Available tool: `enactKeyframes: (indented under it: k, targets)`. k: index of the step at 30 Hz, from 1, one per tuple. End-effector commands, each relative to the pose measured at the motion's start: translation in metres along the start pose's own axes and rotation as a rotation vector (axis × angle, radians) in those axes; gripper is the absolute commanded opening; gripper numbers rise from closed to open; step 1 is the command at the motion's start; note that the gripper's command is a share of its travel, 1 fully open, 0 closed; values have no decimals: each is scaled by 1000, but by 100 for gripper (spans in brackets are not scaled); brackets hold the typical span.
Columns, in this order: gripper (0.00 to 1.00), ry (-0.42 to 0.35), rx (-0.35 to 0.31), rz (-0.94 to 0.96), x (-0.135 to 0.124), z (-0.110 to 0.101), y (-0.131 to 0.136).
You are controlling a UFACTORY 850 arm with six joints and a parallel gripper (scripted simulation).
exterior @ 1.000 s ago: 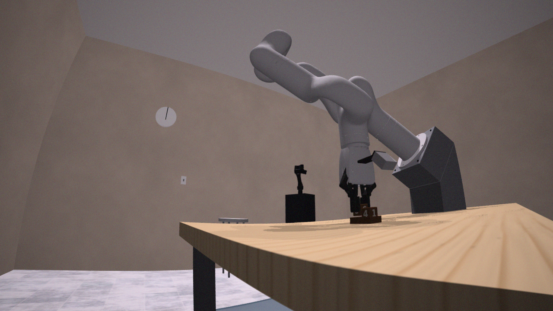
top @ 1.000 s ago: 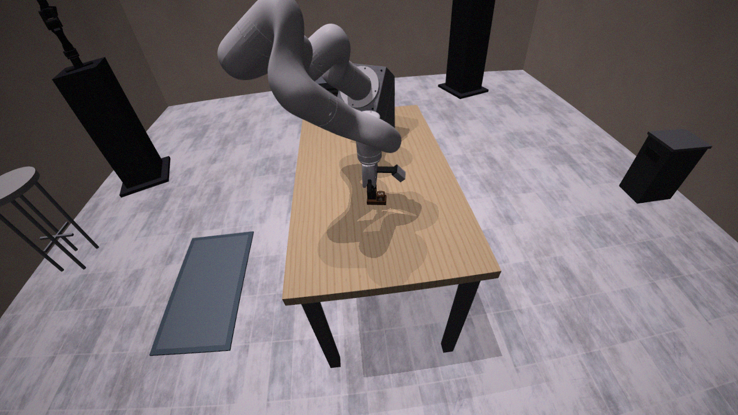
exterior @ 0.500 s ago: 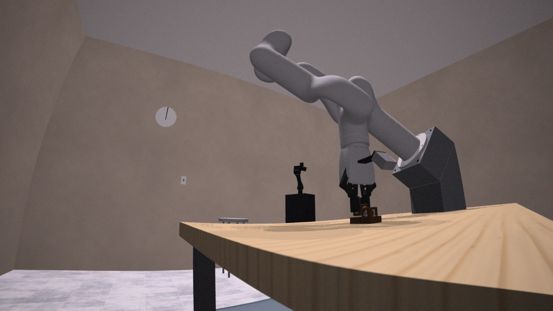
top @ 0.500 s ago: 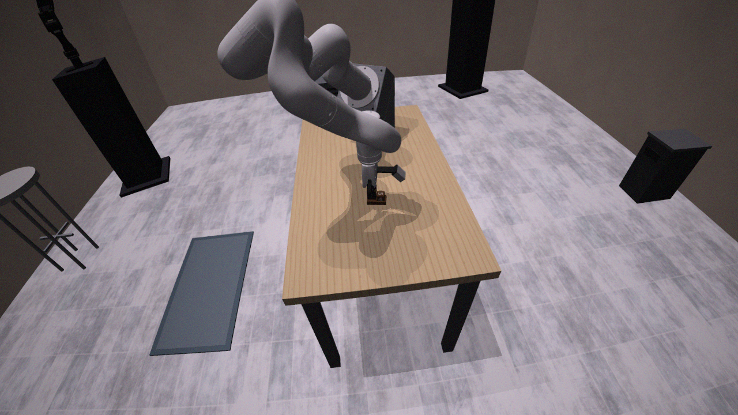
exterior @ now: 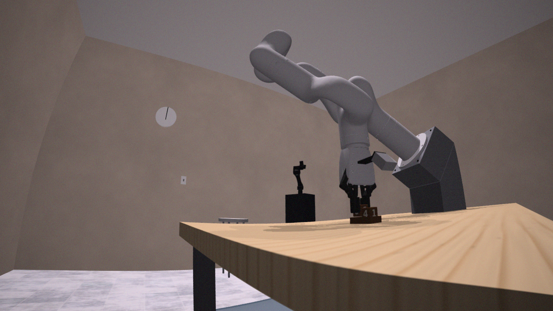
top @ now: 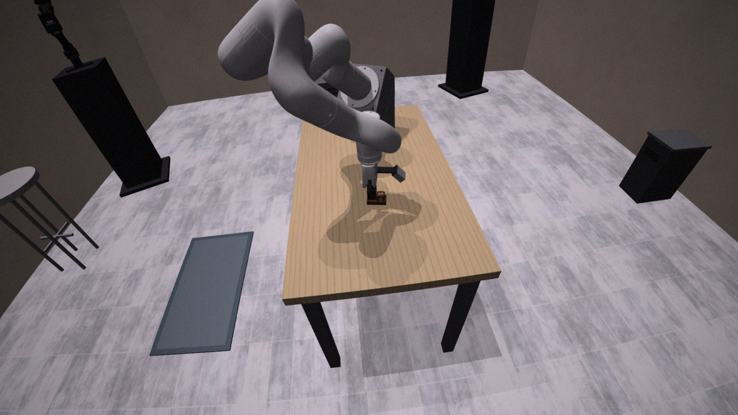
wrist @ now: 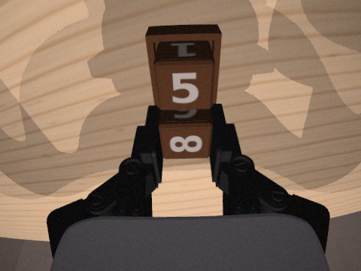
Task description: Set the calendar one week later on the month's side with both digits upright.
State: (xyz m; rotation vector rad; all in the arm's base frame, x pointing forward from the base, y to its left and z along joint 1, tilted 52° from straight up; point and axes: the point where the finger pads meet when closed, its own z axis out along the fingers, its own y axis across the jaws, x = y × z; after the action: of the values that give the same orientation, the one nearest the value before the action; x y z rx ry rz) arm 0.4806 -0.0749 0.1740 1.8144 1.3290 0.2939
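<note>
Fingers of our gripper [top: 371,191] [exterior: 360,205] [wrist: 186,141] pinch the 8-topped cube [exterior: 363,207] [wrist: 186,150] across the tray's [top: 376,202] [exterior: 365,220] [wrist: 150,47] long axis, along which we should spare the 5-topped cube [top: 380,196] [exterior: 370,213] [wrist: 204,92].
</note>
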Motion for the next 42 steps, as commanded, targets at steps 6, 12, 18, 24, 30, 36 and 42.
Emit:
enactKeyframes:
  k: [6,12,18,24,30,36,42]
  targets:
    - [27,0,0,0,0,4,0]
    - [27,0,0,0,0,6,0]
    - [27,0,0,0,0,8,0]
    - [27,0,0,0,0,8,0]
    - [27,0,0,0,0,8,0]
    - [27,0,0,0,0,8,0]
    - [27,0,0,0,0,8,0]
